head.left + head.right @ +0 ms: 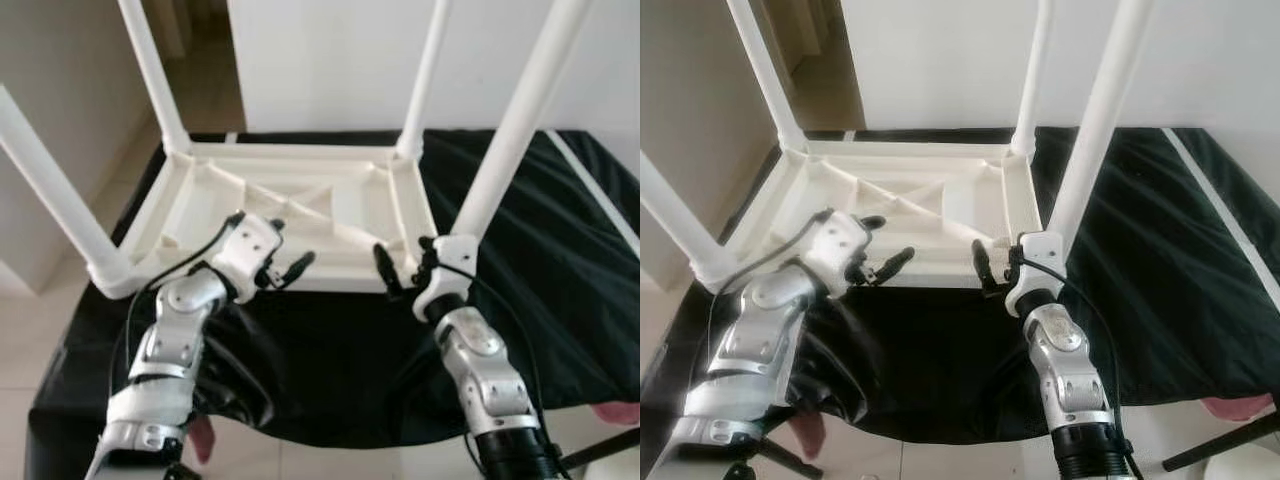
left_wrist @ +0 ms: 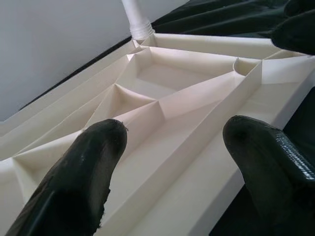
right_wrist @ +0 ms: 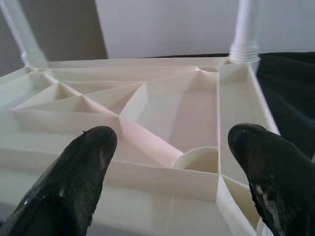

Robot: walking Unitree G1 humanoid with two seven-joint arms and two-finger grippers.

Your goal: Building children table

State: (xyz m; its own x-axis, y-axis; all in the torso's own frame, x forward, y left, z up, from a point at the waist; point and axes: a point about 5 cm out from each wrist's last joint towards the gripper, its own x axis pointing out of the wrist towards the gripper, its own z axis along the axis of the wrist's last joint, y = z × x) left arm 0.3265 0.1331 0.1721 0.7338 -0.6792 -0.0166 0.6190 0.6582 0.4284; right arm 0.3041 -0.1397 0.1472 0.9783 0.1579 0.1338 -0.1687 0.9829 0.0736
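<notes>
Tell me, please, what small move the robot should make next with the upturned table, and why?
Probably ease both grippers forward to close on the near rim of the upside-down table. All four legs already stand in their corners, and the left gripper and right gripper hover open beside that edge, holding nothing.

black cloth (image 1: 560,250) | white wall (image 1: 330,60) | tiled floor (image 1: 40,320)

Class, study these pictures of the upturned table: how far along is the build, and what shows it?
Done: the white tabletop lies upside down on the black cloth with four legs standing in its corners. In hand: left gripper and right gripper, both open, hover at its near edge. Left: probably turning it upright.
</notes>
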